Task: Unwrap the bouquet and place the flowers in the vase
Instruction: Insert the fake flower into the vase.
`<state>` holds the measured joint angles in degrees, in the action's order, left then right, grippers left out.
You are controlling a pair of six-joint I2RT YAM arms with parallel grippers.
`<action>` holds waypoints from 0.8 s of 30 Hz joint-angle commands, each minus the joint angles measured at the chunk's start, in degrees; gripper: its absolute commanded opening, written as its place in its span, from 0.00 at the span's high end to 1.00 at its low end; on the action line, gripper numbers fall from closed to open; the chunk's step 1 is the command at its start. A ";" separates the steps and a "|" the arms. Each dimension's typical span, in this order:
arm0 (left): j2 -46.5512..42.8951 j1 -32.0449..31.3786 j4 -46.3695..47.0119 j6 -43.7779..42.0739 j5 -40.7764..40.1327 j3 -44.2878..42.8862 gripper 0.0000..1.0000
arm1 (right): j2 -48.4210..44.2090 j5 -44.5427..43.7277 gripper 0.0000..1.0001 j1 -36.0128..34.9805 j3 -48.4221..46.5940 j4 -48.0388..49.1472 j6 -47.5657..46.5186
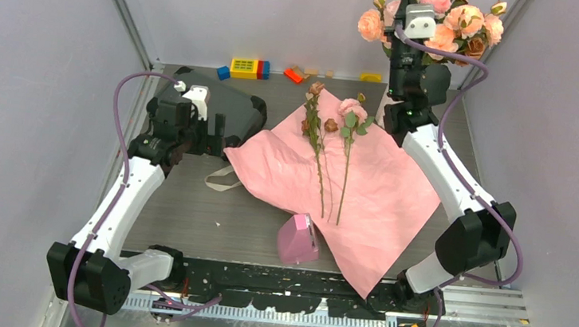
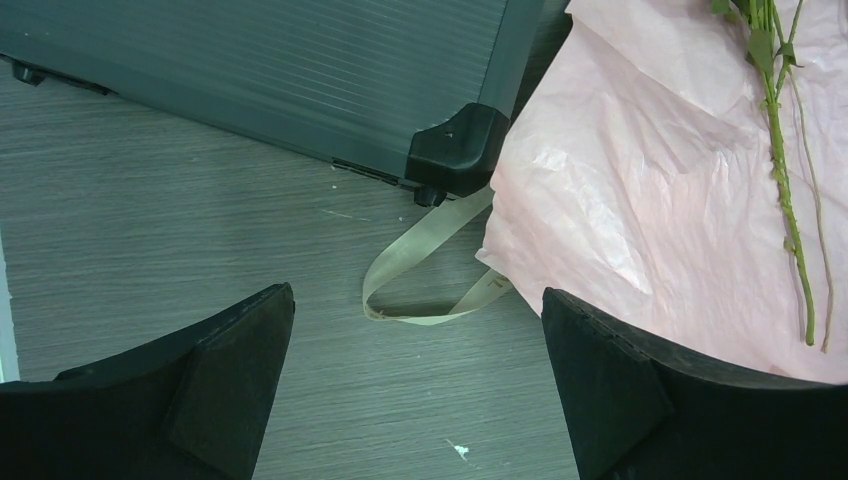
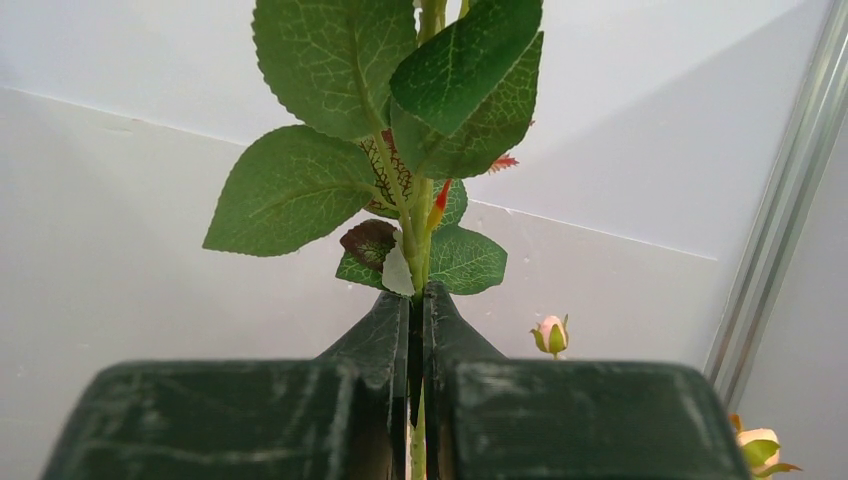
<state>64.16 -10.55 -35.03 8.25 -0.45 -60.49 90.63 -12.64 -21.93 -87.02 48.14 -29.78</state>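
flower stem (image 3: 424, 225) upright between right gripper's (image 3: 417, 305) closed fingers

Plain pale lilac-grey panels close in three sides: back wall (image 1: 284, 19), left wall (image 1: 18, 121), right wall (image 1: 567, 158). Aluminium posts (image 1: 127, 13) stand in the back corners (the right one shows close in the right wrist view). The table top (image 1: 185, 217) is grey wood-grain, evenly lit, with an aluminium rail (image 1: 497, 305) along its near edge.

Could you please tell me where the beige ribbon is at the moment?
In the top view the ribbon lies left of centre, at the left edge of the pink paper and just below the dark case corner.
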 commanded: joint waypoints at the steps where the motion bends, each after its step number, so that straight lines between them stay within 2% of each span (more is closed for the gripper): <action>1: -0.82 -0.01 0.51 -1.13 -0.52 0.34 0.03 | -5.41 1.41 1.00 -0.19 0.48 1.79 2.61; 24: -1.78 0.00 0.84 -1.57 -1.67 0.79 0.03 | -0.80 0.42 1.00 -0.19 1.01 7.41 -3.05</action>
<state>64.05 -10.55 -35.05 7.97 -1.17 -60.05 89.65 -11.81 -21.96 -85.38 50.61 -31.09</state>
